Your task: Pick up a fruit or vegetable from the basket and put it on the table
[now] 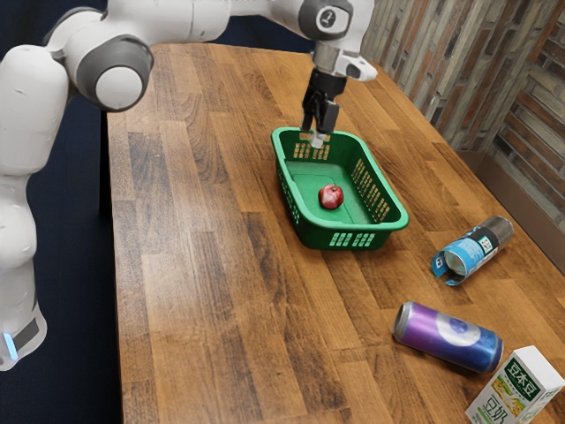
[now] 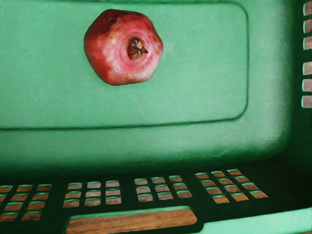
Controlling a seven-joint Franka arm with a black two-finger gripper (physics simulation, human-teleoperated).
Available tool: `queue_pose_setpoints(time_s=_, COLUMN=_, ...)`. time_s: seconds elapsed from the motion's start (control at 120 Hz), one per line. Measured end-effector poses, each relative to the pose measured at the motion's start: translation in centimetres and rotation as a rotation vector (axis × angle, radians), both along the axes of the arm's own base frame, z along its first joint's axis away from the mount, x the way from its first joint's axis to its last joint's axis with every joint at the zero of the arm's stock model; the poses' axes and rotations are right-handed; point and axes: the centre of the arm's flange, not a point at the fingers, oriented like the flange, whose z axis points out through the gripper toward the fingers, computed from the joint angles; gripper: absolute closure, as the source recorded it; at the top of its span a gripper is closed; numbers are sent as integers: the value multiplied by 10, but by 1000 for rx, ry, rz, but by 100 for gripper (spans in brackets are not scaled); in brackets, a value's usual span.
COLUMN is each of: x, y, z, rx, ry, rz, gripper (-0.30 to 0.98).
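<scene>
Pomegranate (image 1: 331, 197) sits on the floor of the green basket (image 1: 397, 218), on the worktop (image 1: 203, 291), not out yet. Jaws above the basket's far end in the exterior view, off the fruit; open or closed, we can't tell. Handling, our guess: firm rind, solid and fairly heavy for its size, smooth enough to slip, round enough to roll if we nudge it off-centre. Not very fragile, but a hard pinch could bruise or split the skin. Crown (image 2: 138, 48) faces up toward the wrist camera; don't grab that, it's small and crumbly. We'd come straight down, take opposite flanks at the widest part, squeeze moderately, lift clear of the basket wall.
</scene>
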Motion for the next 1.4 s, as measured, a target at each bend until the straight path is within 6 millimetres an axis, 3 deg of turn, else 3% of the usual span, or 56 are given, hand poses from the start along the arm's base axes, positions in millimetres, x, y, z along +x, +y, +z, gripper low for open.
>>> queue_pose_setpoints(time_s=0.242, x=13, y=-39, z=-11, rx=8, ry=-25, rz=-60, gripper=0)
queue_pose_setpoints(time_s=0.35, x=13, y=-61, z=1, rx=10, ry=-51, rz=-91, gripper=0)
queue_pose_setpoints(time_s=0.542, x=8, y=-83, z=20, rx=-5, ry=-75, rz=-112, gripper=0)
queue_pose_setpoints(time_s=0.683, x=22, y=-62, z=-16, rx=14, ry=-44, rz=-74, gripper=0)
queue_pose_setpoints(time_s=0.8, x=27, y=-61, z=-40, rx=27, ry=-30, rz=-68, gripper=0)
queue_pose_setpoints(time_s=1.017, x=33, y=-57, z=-52, rx=42, ry=-54, rz=-52, gripper=0)
queue_pose_setpoints(time_s=1.175, x=34, y=-30, z=-59, rx=58, ry=-59, rz=-6, gripper=0)
queue_pose_setpoints(time_s=1.4, x=36, y=-23, z=-83, rx=60, ry=-50, rz=8, gripper=0)
